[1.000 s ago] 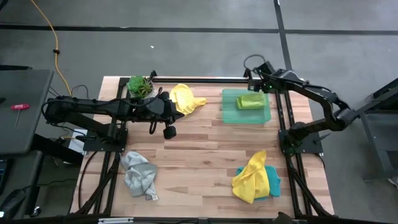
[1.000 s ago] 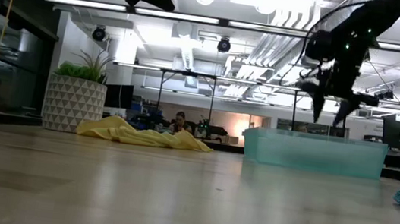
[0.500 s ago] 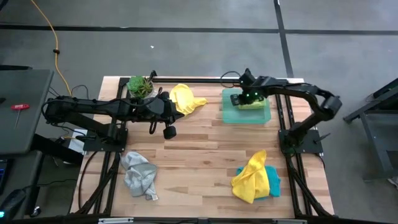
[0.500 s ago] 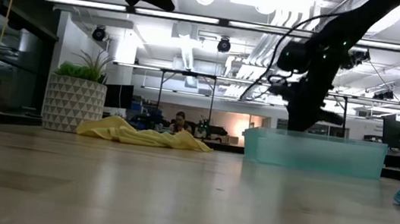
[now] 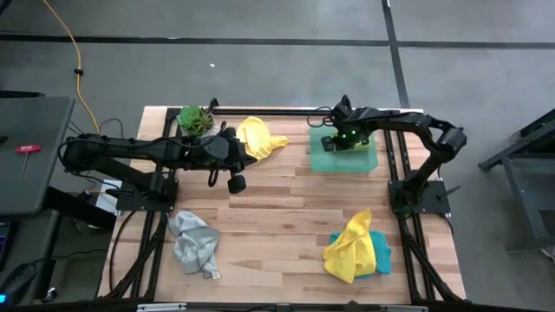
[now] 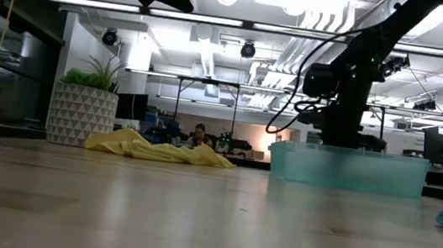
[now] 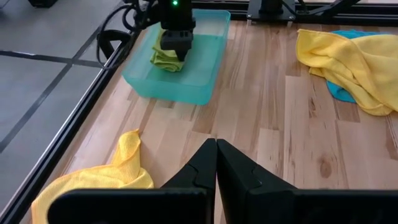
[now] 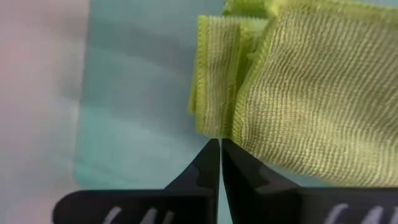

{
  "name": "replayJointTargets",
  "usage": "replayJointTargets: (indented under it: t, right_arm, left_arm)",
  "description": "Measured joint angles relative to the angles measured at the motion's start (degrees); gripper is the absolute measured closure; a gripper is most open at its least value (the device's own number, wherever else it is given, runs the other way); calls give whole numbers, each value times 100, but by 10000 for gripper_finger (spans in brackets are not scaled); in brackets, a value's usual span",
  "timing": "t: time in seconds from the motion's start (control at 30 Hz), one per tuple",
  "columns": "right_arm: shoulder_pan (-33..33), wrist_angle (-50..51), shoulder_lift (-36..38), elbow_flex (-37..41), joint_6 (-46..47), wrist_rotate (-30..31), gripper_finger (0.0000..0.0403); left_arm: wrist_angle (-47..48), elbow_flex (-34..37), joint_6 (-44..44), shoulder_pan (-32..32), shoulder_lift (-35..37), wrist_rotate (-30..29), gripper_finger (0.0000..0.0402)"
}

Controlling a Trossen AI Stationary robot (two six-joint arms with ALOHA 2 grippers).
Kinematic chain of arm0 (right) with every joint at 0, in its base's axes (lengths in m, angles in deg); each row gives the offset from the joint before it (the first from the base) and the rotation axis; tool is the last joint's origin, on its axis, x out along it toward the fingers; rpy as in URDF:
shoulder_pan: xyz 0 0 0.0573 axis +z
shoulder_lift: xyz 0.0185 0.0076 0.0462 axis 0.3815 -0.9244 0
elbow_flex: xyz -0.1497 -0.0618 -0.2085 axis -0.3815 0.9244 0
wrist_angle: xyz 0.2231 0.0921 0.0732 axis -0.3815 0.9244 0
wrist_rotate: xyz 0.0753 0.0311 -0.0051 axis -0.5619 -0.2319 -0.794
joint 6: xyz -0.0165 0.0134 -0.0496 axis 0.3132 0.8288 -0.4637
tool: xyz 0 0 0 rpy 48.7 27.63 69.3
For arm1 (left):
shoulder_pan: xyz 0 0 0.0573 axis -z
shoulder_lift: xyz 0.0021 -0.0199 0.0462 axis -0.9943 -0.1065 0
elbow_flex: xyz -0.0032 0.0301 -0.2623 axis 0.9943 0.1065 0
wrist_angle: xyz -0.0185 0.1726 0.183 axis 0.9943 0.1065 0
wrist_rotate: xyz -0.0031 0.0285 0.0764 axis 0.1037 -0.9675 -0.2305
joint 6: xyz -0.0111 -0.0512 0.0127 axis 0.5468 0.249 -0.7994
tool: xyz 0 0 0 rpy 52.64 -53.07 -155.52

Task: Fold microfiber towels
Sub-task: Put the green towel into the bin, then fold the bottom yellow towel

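A folded lime green towel lies in the translucent green tray at the table's far right. My right gripper reaches down into the tray, shut, with its tips at the towel's edge. My left gripper hovers shut and holds nothing, beside a crumpled yellow towel at the far left. A grey towel lies crumpled at the near left. Another yellow towel lies heaped on a teal one at the near right. My right gripper meets the folded lime towel at its layered edge with the tips of its shut fingers. It comes from above, pointing down into the tray. I cannot tell whether any layer is caught between the tips. The towel lies flat on the tray's floor.
A small potted plant stands at the far left corner, close to my left arm. Bare wood stretches across the table's middle. Black frame rails run along the far edge and down both sides.
My right gripper has come down from above the tray's far rim, toward the near edge, into the tray and onto the lime towel. The towels on the table have stayed where they were.
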Motion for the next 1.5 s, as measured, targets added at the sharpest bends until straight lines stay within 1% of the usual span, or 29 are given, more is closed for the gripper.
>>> replayJointTargets:
  t: [0.13,0.23,0.33,0.43,0.5,0.6,0.67,0.7,0.77,0.83,0.87,0.97,1.03,1.1,1.17,1.2,1.3,1.33,1.4,1.43,1.5]
  right_arm:
    - [-67,-204,0,-2,273,114,401]
    - [-78,-270,35,-2,226,-100,400]
    - [-76,-217,283,-2,18,-310,402]
    - [-36,-66,840,-2,-243,-358,402]
    - [103,19,1323,2,-477,-345,402]
    - [553,-113,2136,187,-647,-415,402]
    - [987,-445,2640,455,-545,-432,402]
    - [1232,-749,2883,636,-410,-430,402]
    - [1794,-1695,3327,1106,14,-406,402]
    - [2365,-2963,3647,1653,483,-339,402]
    - [2628,-3656,3767,1930,639,-281,402]
    - [3273,-5507,3965,2574,840,142,402]
    - [3565,-6292,3986,2831,822,370,402]
    - [3742,-6656,3995,2919,665,542,402]
    - [3831,-6707,3998,2919,552,613,402]
    - [3848,-6657,3995,2906,550,617,402]
    - [3850,-6414,3996,2781,570,623,402]
    - [3835,-6117,3998,2687,678,577,400]
    - [3750,-4974,3992,2370,880,199,389]
    - [3725,-4188,3979,2147,892,-25,380]
    - [3770,-2474,3913,1628,842,-118,355]
  left_arm:
    - [2,0,-13,0,0,-13,398]
    - [1,0,-10,-1,0,-51,398]
    - [1,0,-15,0,0,-69,398]
    - [2,0,-13,0,0,-85,398]
    - [46,0,-6,0,0,-27,398]
    - [310,0,-126,-2,79,286,398]
    - [498,0,-230,-2,179,479,398]
    - [538,0,-256,-2,235,545,398]
    - [427,15,-255,-2,353,704,398]
    - [-55,233,-170,-4,566,912,399]
    - [-458,414,-64,-4,696,1031,399]
    - [-2145,1250,424,-4,1055,1349,399]
    - [-3239,1865,847,-4,1203,1444,399]
    - [-4037,2375,1247,-4,1292,1475,399]
    - [-4481,2677,1566,-4,1308,1473,399]
    - [-4540,2768,1661,-2,1316,1471,398]
    - [-4405,2791,1790,69,1305,1452,398]
    - [-4401,2789,1783,98,1288,1451,398]
    - [-4370,2791,1724,151,1283,1453,398]
    - [-4376,2791,1681,169,1283,1448,397]
    - [-4374,2791,1585,195,1283,1421,396]
